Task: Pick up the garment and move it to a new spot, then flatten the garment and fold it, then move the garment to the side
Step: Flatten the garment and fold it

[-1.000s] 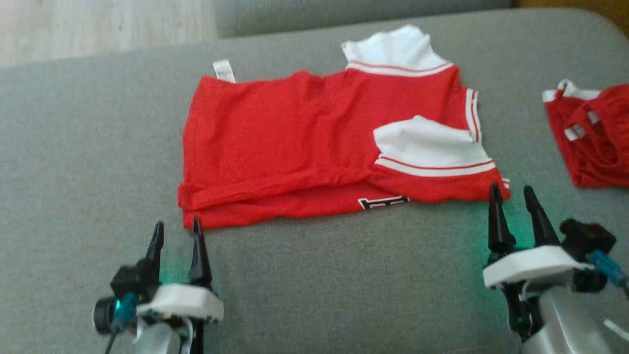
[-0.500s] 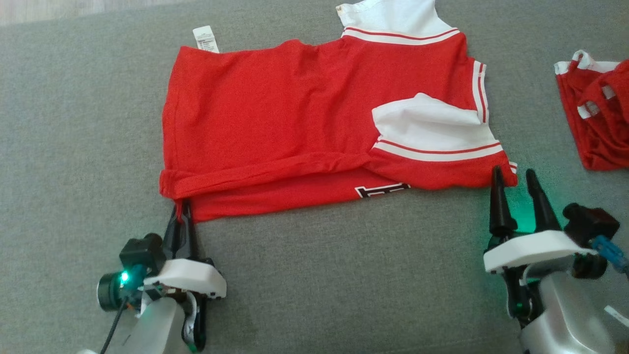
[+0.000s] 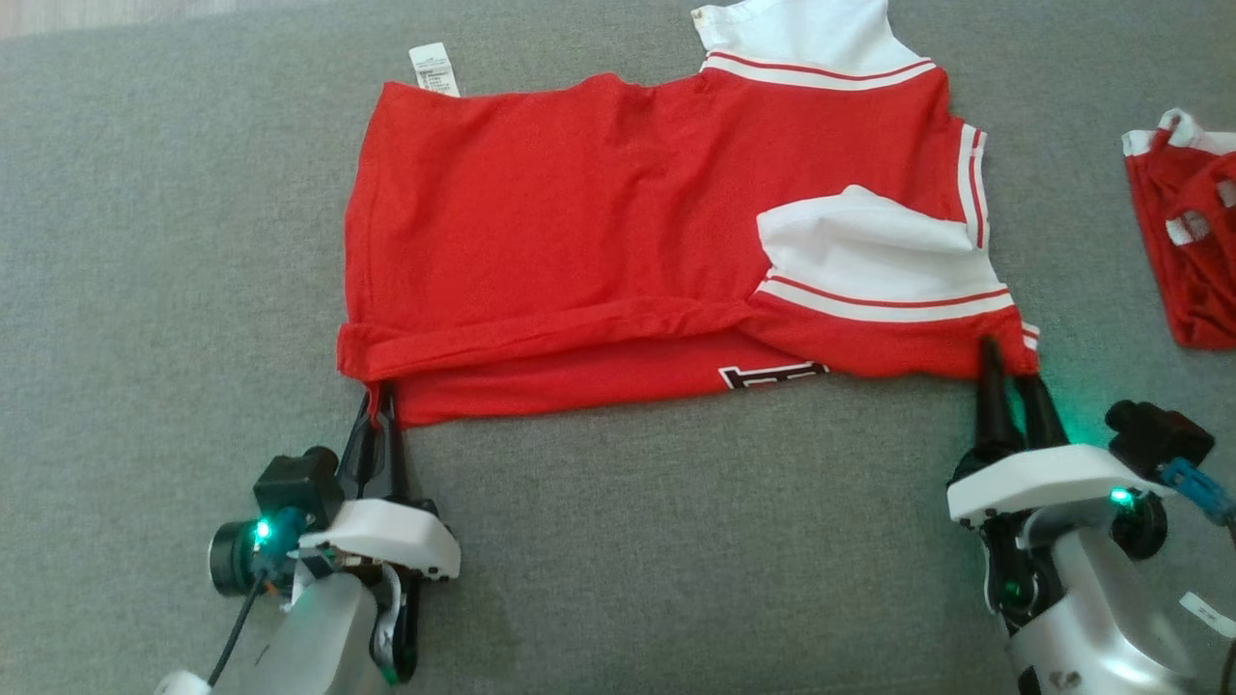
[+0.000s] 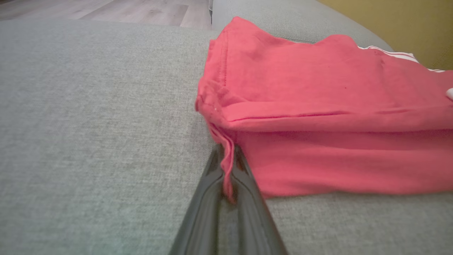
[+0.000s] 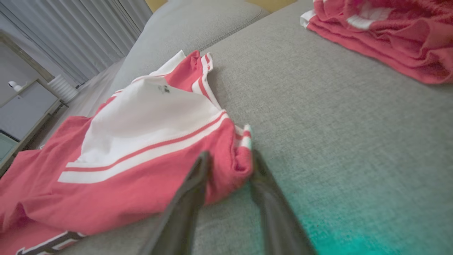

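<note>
**A:** Where does the red fabric jersey with white sleeves and striped trim (image 3: 599, 241) sit?

**B:** It lies spread on the grey woven couch cushion (image 3: 676, 541), filling the head view from centre toward 12 o'clock. Its near hem is rolled over into a ridge. A white care label (image 3: 435, 69) pokes out at 11 o'clock.

**A:** And the left gripper (image 3: 379, 401)?

**B:** At 7 o'clock, its two dark fingers are pressed together on the jersey's near hem corner, with a strip of red cloth pinched between them.

**A:** The right gripper (image 3: 1009, 372)?

**B:** At 4 o'clock, its fingers are closing on the bunched corner below the white sleeve from both sides.

**A:** Anything else?

**B:** A crumpled red-and-white garment (image 3: 1188, 241) rests at 3 o'clock, well apart from the jersey.
</note>
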